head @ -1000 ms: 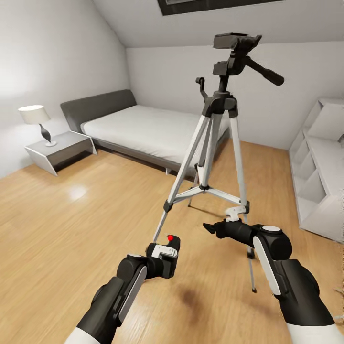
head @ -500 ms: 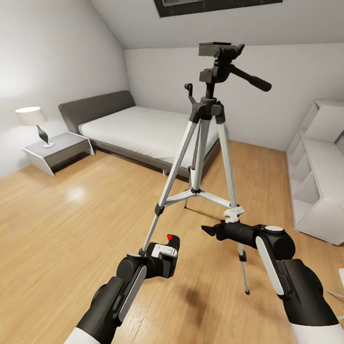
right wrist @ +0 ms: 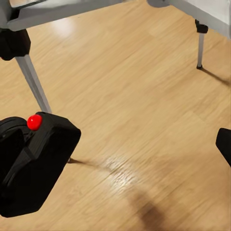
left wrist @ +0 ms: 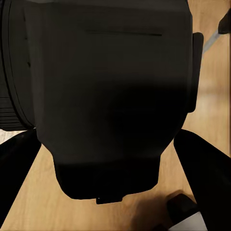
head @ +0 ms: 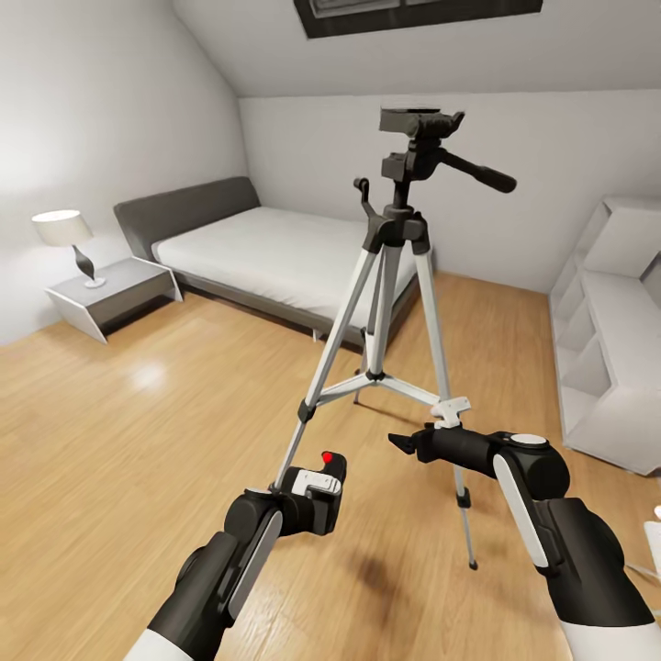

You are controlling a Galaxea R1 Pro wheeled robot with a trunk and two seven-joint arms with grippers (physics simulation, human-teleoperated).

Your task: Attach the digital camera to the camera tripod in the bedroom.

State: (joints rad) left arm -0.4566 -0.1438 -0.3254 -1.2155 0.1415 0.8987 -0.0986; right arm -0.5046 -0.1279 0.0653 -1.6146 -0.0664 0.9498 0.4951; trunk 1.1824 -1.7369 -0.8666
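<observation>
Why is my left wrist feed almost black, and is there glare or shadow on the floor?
Left wrist view: the digital camera held in the left gripper sits right against the lens. Head view: a pale glare patch on the wood floor, and a soft dark shadow under the arms. Right wrist view: a glossy streak on the boards.

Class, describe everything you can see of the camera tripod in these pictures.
The camera tripod stands upright on the light wood floor, in front of the bed. Three silver legs spread from a black collar, braced midway by silver struts, and end in black feet. Its black head carries a flat, bare mounting plate and a long pan handle. Nothing visibly grips it.
</observation>
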